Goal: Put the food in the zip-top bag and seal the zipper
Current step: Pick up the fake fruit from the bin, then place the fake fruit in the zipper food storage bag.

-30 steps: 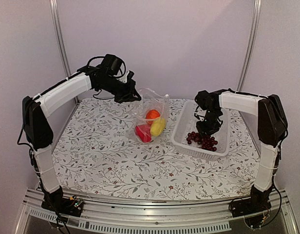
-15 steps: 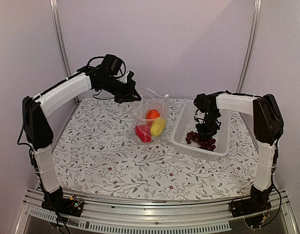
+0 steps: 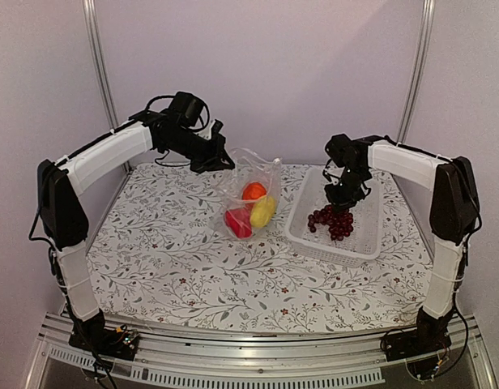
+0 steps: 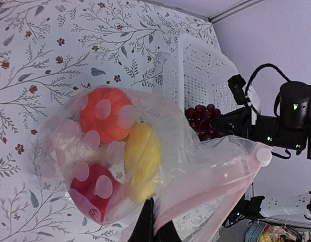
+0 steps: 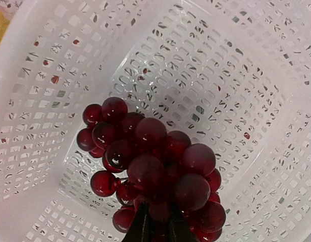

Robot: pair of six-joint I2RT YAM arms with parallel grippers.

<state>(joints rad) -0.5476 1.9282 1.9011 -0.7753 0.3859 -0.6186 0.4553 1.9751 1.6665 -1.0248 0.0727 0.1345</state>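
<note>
Top external view: the floral-patterned bench carries the white perforated basket near its right edge, toward the far side. The clear zip-top bag stands just left of the basket, near the middle of the far edge.

The left gripper is pinched tight on the bag's mouth edge at its upper left and holds that edge raised above the bench. The left wrist view shows its fingertips closed on the plastic.

The right gripper is clamped on the top of the dark red grape bunch, which hangs directly beneath it over the basket. Whether the lowest grapes touch the basket floor cannot be told.

Inside the bag, below and right of the left gripper, the orange round fruit, yellow piece and red pepper lie touching. A white lumpy piece shows beside them.
</note>
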